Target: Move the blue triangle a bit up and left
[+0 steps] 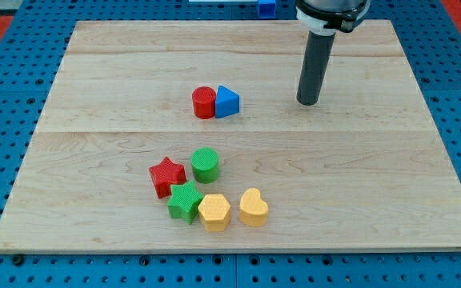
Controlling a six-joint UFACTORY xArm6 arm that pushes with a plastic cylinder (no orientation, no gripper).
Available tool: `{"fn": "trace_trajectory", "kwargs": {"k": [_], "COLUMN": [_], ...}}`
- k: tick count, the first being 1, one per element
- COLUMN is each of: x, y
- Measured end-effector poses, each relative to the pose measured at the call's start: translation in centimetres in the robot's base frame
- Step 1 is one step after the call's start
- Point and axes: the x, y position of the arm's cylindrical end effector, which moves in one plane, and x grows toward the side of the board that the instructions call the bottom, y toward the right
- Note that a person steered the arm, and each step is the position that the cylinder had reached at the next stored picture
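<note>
Bare tabletop (pixel 118 72) lies up and left of our blue triangle (pixel 227 102), which touches the red cylinder (pixel 204 102), while my tip (pixel 308 102), fingerless, stands well apart rightward.

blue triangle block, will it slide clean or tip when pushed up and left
The small blue triangle block looks squat and flat-based, so it probably slides rather than tips. It touches the red cylinder block, which likely moves too. My tip is off its right.
</note>
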Motion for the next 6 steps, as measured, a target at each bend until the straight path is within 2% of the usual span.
{"fn": "trace_trajectory", "kwargs": {"k": [1,3,4,5,6], "x": [0.0,6.0,3.4,-1.2,-2.0], "y": [0.0,-1.2,-9.3,-15.4,-17.5]}}
